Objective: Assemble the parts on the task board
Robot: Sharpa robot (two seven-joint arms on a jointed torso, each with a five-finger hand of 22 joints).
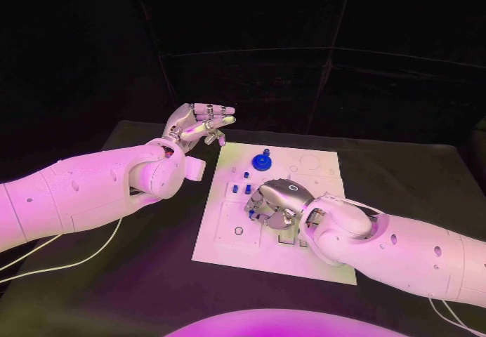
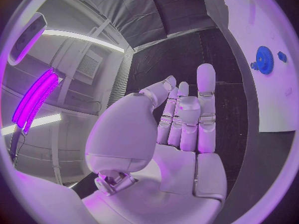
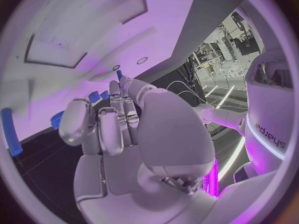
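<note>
The white task board [image 1: 304, 242] lies in the middle of the black table. A blue gear [image 1: 263, 162] stands near its far edge, and small blue pegs [image 1: 241, 188] sit in a row below it. My right hand [image 1: 275, 203] is low over the board's middle with its fingers curled down beside the pegs. In the right wrist view a blue peg tip [image 3: 119, 74] shows just past the fingertips [image 3: 116, 90]; whether they hold it is hidden. My left hand [image 1: 197, 123] hangs raised off the board's far left corner, fingers curled in with nothing in them. The left wrist view shows that hand [image 2: 184, 119] and the gear [image 2: 264, 59].
Black table [image 1: 121, 281] surrounds the board on all sides. Small blue pieces [image 3: 97, 95] lie on the board [image 3: 81, 30] beside my right hand. White cables [image 1: 61, 263] trail under my left arm.
</note>
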